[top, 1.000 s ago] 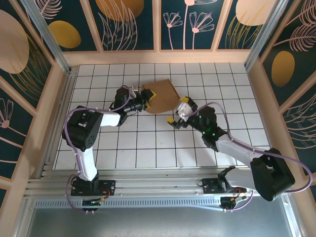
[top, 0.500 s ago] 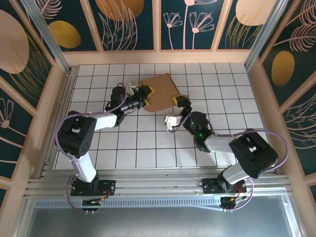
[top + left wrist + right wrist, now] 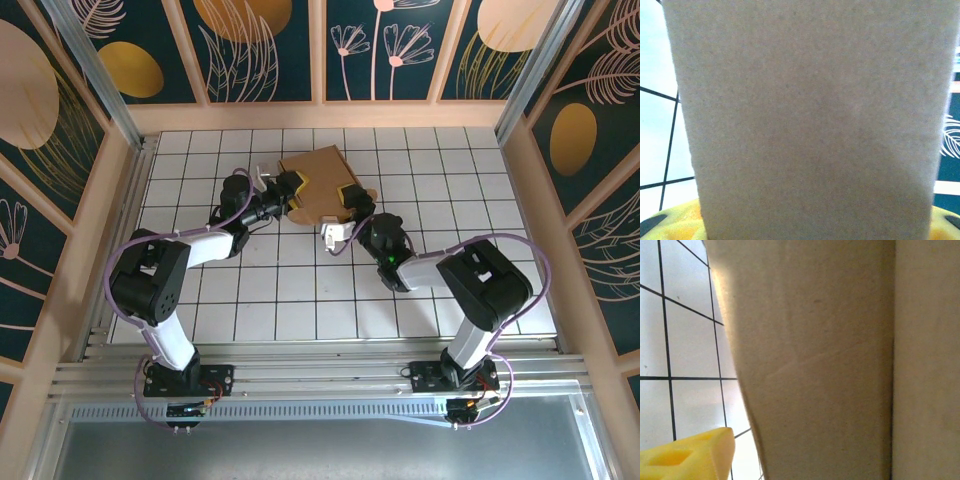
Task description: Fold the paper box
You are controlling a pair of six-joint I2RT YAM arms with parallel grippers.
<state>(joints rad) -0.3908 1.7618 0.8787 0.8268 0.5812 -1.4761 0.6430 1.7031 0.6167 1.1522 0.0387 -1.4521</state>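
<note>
- A white table (image 3: 250,290) marked with a black grid of tiles lies under both hands, with dark walls painted with plants around it.
- The paper box (image 3: 322,180), plain brown cardboard, is held up over the far half of the table between the two hands. It is to the right of the left hand and just beyond the right hand.
- The left hand (image 3: 296,195) is closed on the box's left edge. From its wrist, the cardboard (image 3: 810,120) runs straight out between its yellow pads (image 3: 675,222).
- The right hand (image 3: 343,213) is at the box's near right edge with its fingers spread apart.
- From its wrist, one yellow finger (image 3: 690,455) sits low and to the left of the cardboard (image 3: 820,365), with a sliver of tile between them.
</note>
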